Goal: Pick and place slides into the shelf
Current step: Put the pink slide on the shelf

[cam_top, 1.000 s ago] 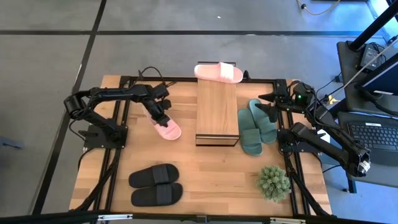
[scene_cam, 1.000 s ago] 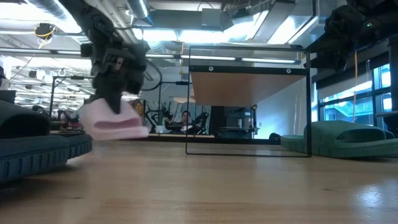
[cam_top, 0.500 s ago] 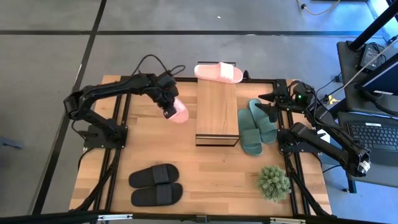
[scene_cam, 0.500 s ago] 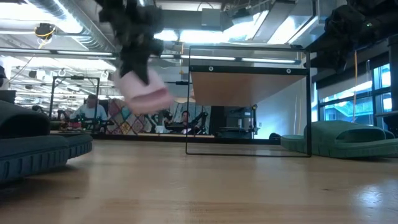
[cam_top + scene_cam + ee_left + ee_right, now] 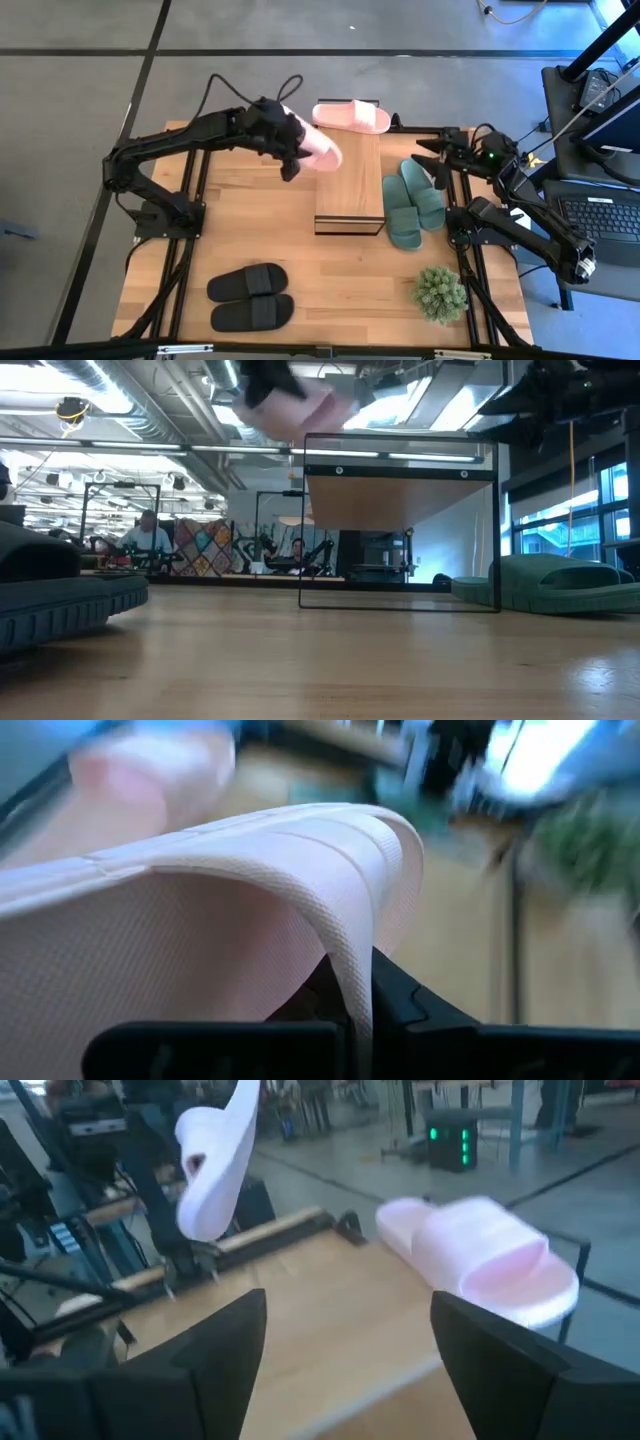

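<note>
While the left gripper [image 5: 291, 152] stays clamped on the strap of one pink slide [image 5: 320, 150], it has lifted it from the table and carried it up to the left edge of the shelf [image 5: 350, 190], near the far end. The other pink slide [image 5: 351, 117] already lies on that far end. The right gripper [image 5: 432, 160] is rising with fingers spread beside the green slides [image 5: 411, 201]. I judge placing comes next.
</note>
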Available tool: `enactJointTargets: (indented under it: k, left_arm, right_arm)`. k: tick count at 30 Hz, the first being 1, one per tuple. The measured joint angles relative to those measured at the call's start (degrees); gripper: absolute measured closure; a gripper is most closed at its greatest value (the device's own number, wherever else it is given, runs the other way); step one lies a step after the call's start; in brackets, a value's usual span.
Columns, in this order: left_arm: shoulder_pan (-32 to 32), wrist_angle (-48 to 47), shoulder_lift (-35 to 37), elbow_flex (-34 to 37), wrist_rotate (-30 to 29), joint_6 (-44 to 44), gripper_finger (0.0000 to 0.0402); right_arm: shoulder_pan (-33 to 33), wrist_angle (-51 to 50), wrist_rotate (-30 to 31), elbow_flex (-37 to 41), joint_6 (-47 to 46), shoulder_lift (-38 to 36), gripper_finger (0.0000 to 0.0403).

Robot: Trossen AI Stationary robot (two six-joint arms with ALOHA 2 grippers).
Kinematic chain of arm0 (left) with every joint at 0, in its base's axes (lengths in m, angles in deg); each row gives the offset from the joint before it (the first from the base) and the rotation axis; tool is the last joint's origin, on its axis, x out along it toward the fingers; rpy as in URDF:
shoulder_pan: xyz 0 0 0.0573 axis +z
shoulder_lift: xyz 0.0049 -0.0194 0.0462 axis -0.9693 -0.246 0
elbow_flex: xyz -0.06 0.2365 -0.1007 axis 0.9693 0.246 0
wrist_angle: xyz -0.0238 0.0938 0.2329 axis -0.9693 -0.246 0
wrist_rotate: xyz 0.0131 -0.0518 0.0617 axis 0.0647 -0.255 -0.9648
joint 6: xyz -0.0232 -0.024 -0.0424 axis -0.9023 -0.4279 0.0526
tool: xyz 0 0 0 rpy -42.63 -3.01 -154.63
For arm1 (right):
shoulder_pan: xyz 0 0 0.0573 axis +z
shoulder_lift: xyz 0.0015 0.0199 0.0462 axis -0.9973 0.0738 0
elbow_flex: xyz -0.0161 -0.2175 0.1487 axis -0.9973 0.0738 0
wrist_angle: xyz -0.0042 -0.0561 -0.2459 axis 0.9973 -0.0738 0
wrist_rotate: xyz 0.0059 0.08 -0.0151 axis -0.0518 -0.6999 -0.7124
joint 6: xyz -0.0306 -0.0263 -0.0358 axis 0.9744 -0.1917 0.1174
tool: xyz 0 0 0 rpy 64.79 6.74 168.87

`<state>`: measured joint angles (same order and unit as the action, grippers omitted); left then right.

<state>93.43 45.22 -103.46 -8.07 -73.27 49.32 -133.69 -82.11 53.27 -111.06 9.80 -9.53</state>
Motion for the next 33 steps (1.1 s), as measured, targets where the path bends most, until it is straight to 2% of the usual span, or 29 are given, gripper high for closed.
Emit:
enactJointTargets:
  k: [5,10,15,19,28,33]
  left_arm:
    - [-0.67,13.54,-0.21,-0.28,0.44,-14.61,0.0401]
    - [-0.61,18.11,-2.47,-0.28,-0.18,-20.31,0.0401]
    - [-0.64,25.06,-7.20,-0.28,-0.01,-21.56,0.0401]
    - [-0.27,29.74,-10.97,-0.26,2.43,-21.60,0.0401]
    - [0.05,31.62,-14.56,-0.26,2.73,-21.19,0.0401]
    - [0.09,32.02,-14.53,-0.26,1.37,-21.10,0.0401]
  right_arm:
    - [1.97,4.75,0.03,0.01,-9.20,0.88,0.0120]
    - [3.56,11.86,0.03,0.01,-20.40,3.57,0.0120]
    - [6.01,16.68,0.07,0.01,-20.06,7.08,0.0120]
    - [8.00,18.31,0.17,0.01,-18.77,9.85,0.0120]
    - [11.98,19.10,0.72,-1.83,-14.28,13.93,0.0120]
    - [15.87,18.71,6.34,-3.88,-11.55,16.66,0.0120]
